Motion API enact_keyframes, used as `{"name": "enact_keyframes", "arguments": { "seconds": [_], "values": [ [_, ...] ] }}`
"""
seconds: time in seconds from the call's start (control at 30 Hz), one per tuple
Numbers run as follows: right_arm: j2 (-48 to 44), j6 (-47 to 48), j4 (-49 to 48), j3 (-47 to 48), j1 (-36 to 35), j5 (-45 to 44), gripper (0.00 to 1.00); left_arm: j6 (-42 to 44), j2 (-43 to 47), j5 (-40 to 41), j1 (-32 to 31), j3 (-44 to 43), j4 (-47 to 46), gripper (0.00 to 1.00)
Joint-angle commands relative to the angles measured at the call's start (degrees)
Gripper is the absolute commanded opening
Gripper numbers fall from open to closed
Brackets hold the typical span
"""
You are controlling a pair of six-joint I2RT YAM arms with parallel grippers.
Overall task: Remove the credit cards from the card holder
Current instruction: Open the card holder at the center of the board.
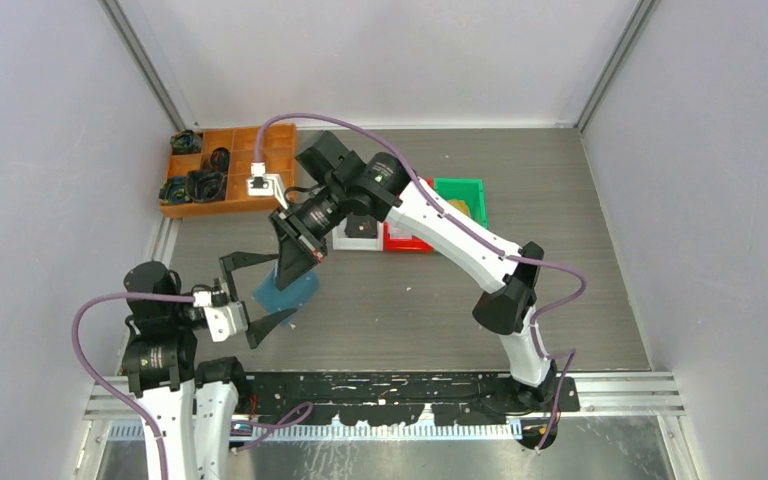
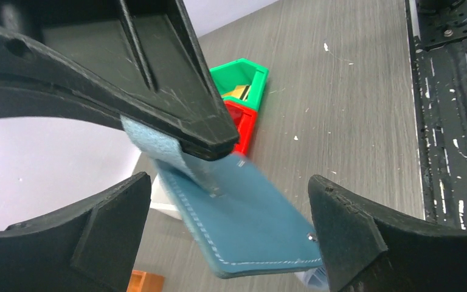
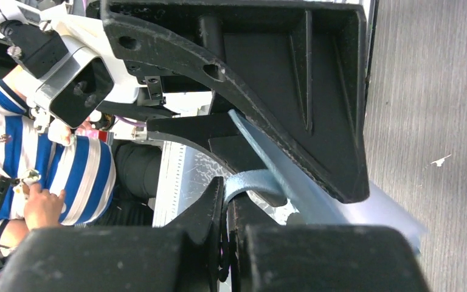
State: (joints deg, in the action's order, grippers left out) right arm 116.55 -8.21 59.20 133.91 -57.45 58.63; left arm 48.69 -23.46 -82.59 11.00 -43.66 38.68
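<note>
Left gripper (image 2: 226, 204) spread before card holder (image 2: 252, 228), right gripper (image 1: 291, 270) pinching it

Your left fingers (image 1: 272, 322) are spreading wide, card holder (image 1: 295, 290) hanging in gap between them. Right fingers (image 1: 295, 250) and right arm (image 1: 450, 235) are blocking from above. Bins (image 1: 460, 185) are crowding far centre. Near worktop (image 1: 410, 320) is lying open to you.

No legible text, labels, nos. anywhere
</note>
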Motion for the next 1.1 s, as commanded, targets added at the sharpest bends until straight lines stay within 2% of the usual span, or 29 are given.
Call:
{"name": "enact_keyframes", "arguments": {
  "seconds": [0.0,0.13,0.23,0.47,0.63,0.73,0.77,0.83,0.87,0.93,0.97,1.0,1.07],
  "values": [
    [-3.1,0.8,-2.4,-0.8,-0.6,1.4,0.01,4.6,1.1,0.1,-0.1,-1.5,-0.8,1.00],
    [-3.9,-2.0,-5.8,-2.4,-0.5,-0.8,0.01,-1.7,2.6,-1.1,-0.1,-2.3,-0.8,0.99],
    [-5.6,-5.0,-10.1,-4.9,-0.5,-3.2,0.01,-7.4,4.2,0.3,-0.1,-2.2,-0.8,0.92],
    [-15.8,-11.8,-27.3,-20.5,-0.5,-10.9,0.04,-18.0,5.3,8.2,-0.1,-0.5,-0.8,0.61],
    [-18.8,-12.9,-30.1,-23.8,-0.5,-16.6,0.01,-21.6,4.8,10.1,-0.2,-0.5,-0.9,0.43],
    [-20.1,-14.9,-33.3,-25.7,-0.6,-18.2,0.01,-22.7,4.7,9.5,-0.2,-0.4,-0.9,0.36],
    [-20.3,-15.4,-34.3,-26.1,-0.7,-18.4,0.01,-23.2,4.6,9.0,-0.1,-0.4,-0.8,0.31],
    [-20.6,-15.6,-34.5,-26.6,-0.9,-19.0,0.03,-23.7,4.4,8.1,-0.1,-0.3,-0.9,0.10],
    [-20.8,-15.8,-34.5,-26.8,-0.9,-19.2,0.07,-23.3,4.4,8.0,-0.1,-0.2,-0.9,0.02],
    [-21.6,-16.5,-34.6,-27.6,-1.0,-19.4,0.34,-20.5,4.3,7.5,-0.1,-0.1,-0.4,0.00],
    [-22.3,-16.8,-34.6,-28.1,-0.9,-19.4,0.52,-16.8,4.4,7.0,-0.1,-0.3,1.1,0.00],
    [-23.2,-17.1,-34.7,-28.7,-0.8,-19.4,0.61,-12.4,4.4,6.5,-0.1,-0.3,2.7,0.00],
    [-25.7,-17.4,-34.8,-30.5,-0.3,-19.6,0.70,-5.1,4.5,6.4,-0.1,0.0,3.8,0.00]
  ]
}}
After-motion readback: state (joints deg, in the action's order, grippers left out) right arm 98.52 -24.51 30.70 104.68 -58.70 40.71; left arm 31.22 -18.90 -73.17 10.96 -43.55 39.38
